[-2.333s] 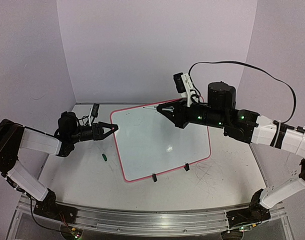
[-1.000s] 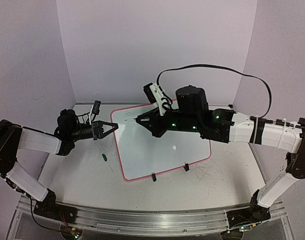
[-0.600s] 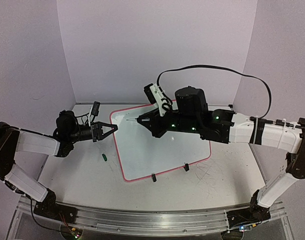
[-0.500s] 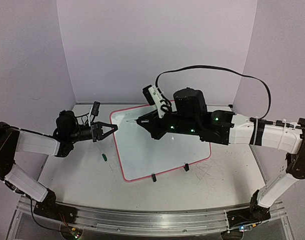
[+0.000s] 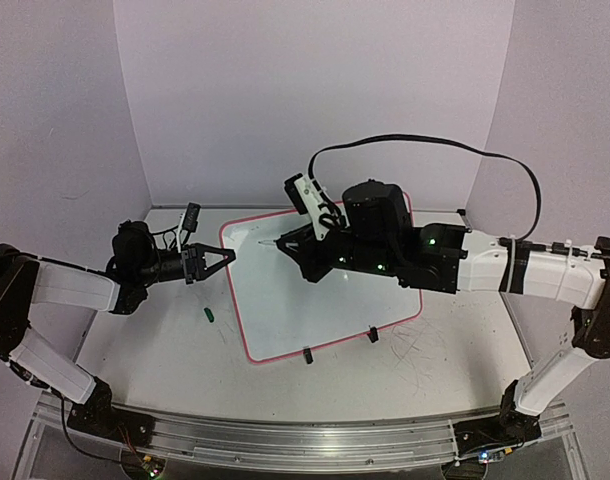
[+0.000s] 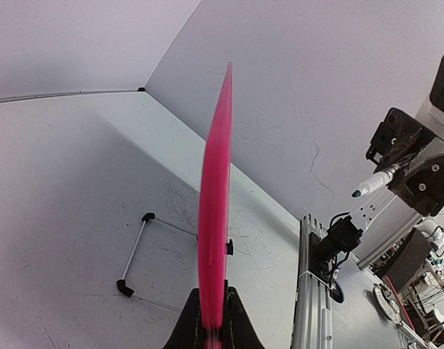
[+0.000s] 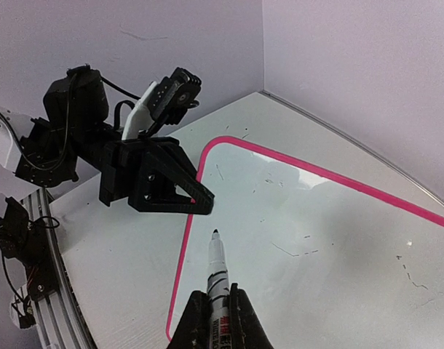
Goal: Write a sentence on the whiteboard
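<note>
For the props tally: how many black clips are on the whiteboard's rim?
None in view; the 2 black things at the whiteboard's near edge are feet of a stand: one left of centre, one right. The right arm may hide clips.

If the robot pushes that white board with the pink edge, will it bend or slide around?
Probably stiff: the whiteboard is held up at a tilt and its rim looks straight edge-on. It looks glossy, so it might slide on its stand, maybe why the left gripper pinches its rim. Thin, so likely light.

The whiteboard (image 5: 315, 300) is smooth and shiny. The table (image 5: 155, 350) under it is dull white, scuffed and scratched. The marker (image 7: 217, 273) looks like smooth plastic.
</note>
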Available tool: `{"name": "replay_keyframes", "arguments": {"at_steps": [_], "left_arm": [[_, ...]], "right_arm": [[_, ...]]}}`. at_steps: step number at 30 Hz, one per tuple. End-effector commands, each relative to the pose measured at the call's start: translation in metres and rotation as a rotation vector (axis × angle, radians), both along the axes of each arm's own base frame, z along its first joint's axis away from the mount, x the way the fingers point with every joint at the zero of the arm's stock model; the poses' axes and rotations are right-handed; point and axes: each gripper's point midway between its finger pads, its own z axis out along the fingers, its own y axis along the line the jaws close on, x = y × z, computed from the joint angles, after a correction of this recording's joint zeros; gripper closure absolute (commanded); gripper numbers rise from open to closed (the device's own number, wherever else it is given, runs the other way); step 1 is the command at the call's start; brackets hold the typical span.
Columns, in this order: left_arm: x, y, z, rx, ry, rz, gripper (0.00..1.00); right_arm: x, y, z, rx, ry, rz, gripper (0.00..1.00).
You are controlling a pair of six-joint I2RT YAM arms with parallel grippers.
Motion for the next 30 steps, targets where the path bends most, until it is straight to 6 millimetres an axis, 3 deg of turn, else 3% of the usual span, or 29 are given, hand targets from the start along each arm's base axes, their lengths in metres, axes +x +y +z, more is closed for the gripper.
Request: {"name": "replay_keyframes", "arguments": {"at_steps": [1,3,10,20,30], "left_arm": [[-0.001,-0.002,0.0,0.018,-0.056,-0.002,1.0],[-0.001,-0.002,-0.001,0.02,-0.052,-0.002,1.0],[0.0,-0.003,0.002,0.018,-0.059,-0.006,1.0],[0.0,-0.003,0.004,0.019,-0.063,-0.012,1.0],[-0.001,-0.003,0.003,0.021,-0.064,-0.014,1.0]], "right_arm": [[0.01,-0.004,0.013,-0.007,-0.073,-0.05,1.0],[0.011,-0.006,0.014,-0.011,-0.094,-0.058,1.0],[0.002,0.022,0.003,-0.013,-0.06,0.062,1.0],[0.008,0.044,-0.003,-0.011,-0.046,0.072,1.0],[0.024,0.044,-0.009,-0.028,-0.055,-0.014,1.0]]}}
